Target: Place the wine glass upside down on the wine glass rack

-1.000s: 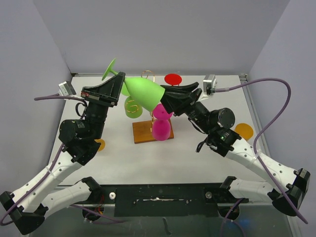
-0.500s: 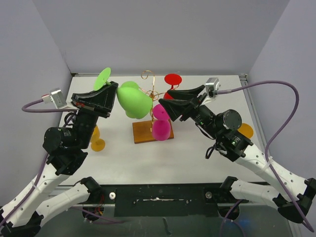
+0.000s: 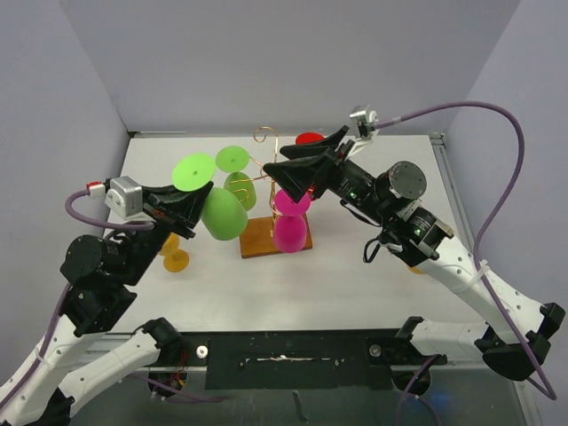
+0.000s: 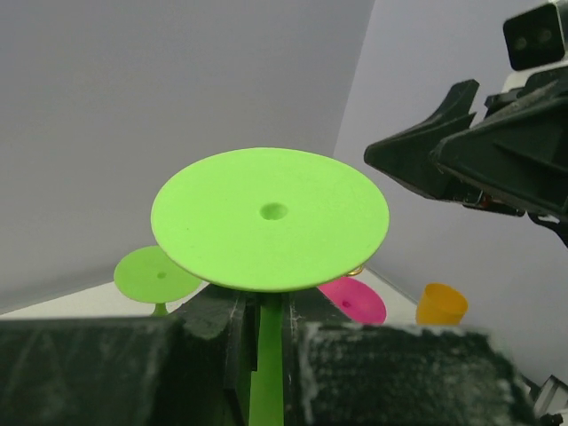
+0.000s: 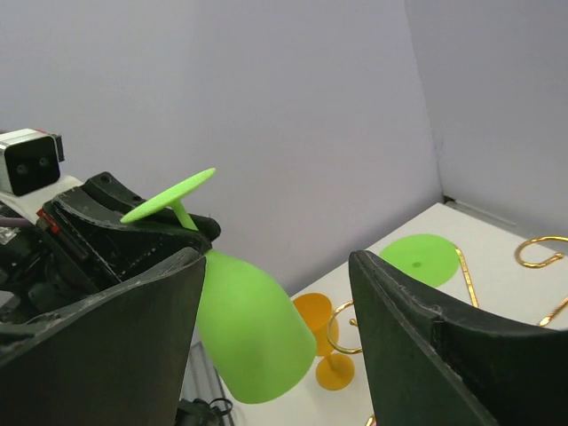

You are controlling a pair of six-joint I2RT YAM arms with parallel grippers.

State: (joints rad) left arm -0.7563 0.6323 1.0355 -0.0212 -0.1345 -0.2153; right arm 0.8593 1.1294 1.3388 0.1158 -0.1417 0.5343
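Moved: lime-green plastic wine glass (image 3: 222, 213), earlier lying almost level above the rack between both claws, now hangs foot up and bowl down, further left and closer to the tabletop's near edge.
Right gripper (image 5: 273, 262): has let go and risen; its fingers stand wide apart with nothing between them, above the rack's top.
Left gripper (image 3: 197, 195): narrow, pinched on the glass's stem just under the round foot (image 4: 269, 217).
Rack: thin gold wire wine glass rack (image 3: 264, 135) with curled scroll arms, on a rectangular brown wooden base (image 3: 256, 238), about mid-way across the white tabletop (image 3: 337, 293).
Glass, place: in the air at the rack's left side, not hung on any arm; whether the bowl touches the wire cannot be told.
On the rack: second green glass (image 3: 240, 188) at the left and magenta glass (image 3: 288, 229) at the right front, both inverted.
Far side: red disc foot (image 3: 309, 138) behind the rack, toward the far edge.
Left edge: orange glass (image 3: 175, 257) stands on the tabletop beneath the left gripper.
Open room: bare white surface runs from the wooden base to the near edge.
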